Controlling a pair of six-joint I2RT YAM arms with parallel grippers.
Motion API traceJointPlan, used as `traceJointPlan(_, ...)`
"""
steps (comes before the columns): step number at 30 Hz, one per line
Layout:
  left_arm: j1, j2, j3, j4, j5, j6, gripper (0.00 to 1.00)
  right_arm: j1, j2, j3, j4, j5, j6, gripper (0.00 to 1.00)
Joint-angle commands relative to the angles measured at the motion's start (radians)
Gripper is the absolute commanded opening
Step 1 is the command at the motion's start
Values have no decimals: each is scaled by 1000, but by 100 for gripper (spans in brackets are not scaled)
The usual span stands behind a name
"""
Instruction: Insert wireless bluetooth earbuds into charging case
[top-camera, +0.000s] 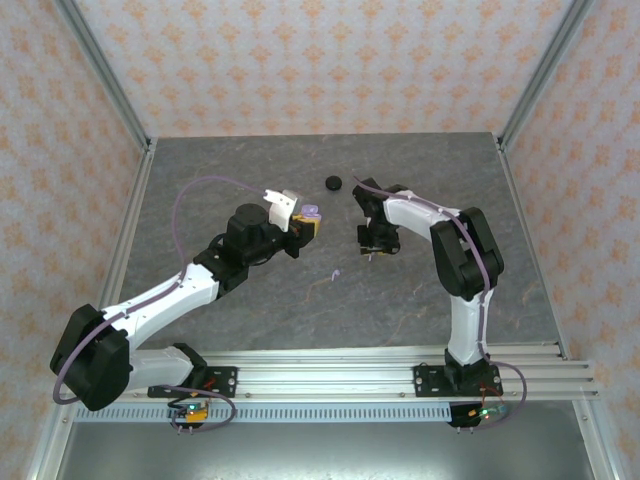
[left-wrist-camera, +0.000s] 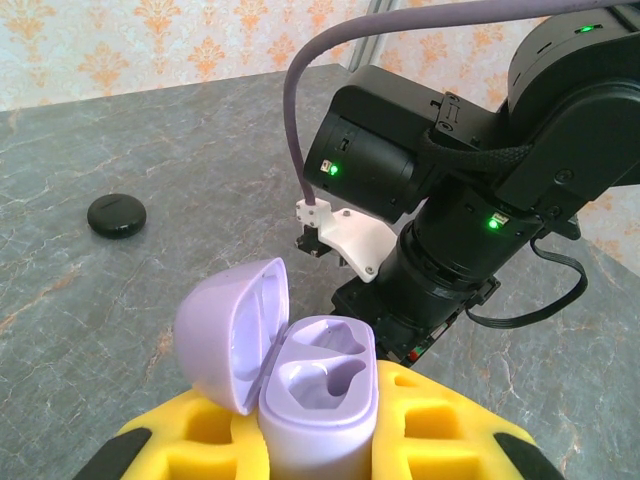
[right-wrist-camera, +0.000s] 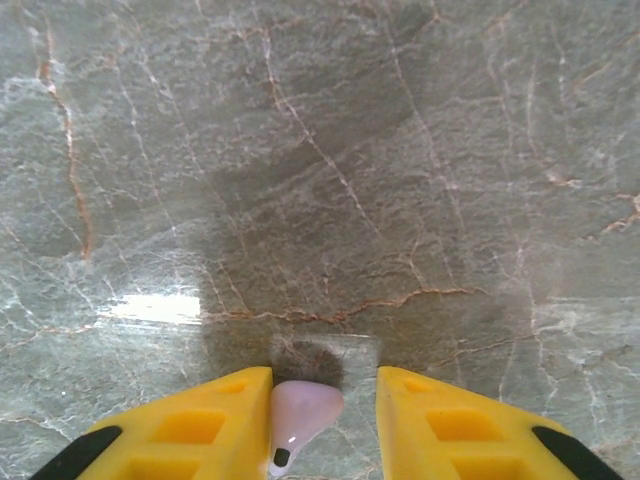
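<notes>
My left gripper (left-wrist-camera: 320, 445) is shut on a pale lilac charging case (left-wrist-camera: 322, 395), held upright between its yellow fingers (left-wrist-camera: 455, 430). The case lid (left-wrist-camera: 232, 330) is swung open to the left and both sockets are empty. From above, the case (top-camera: 312, 213) sits left of centre. My right gripper (right-wrist-camera: 325, 400) points down at the table, open. A lilac earbud (right-wrist-camera: 305, 405) lies between its fingers, touching the left one, with a gap to the right one. Another small lilac earbud (top-camera: 335, 275) lies on the table between the arms.
A round black case (top-camera: 333, 181) lies shut on the grey marble table (top-camera: 250, 290), behind the grippers; the left wrist view shows this black case (left-wrist-camera: 117, 214) at its left. The right arm's wrist (left-wrist-camera: 450, 200) hangs close to the right of the lilac case.
</notes>
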Motion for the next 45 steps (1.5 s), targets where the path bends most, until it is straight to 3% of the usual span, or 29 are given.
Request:
traceJointPlan(1, -9, -15, 29, 12, -13, 17, 8, -3, 34, 21, -18, -4, 10, 31)
traceJointPlan(23, -8, -2, 35, 12, -10, 12, 8, -5, 9, -10, 51, -22, 26, 20)
traceJointPlan(45, -8, 101, -77, 237, -10, -30, 8, -67, -421, -315, 500, -387, 140, 19)
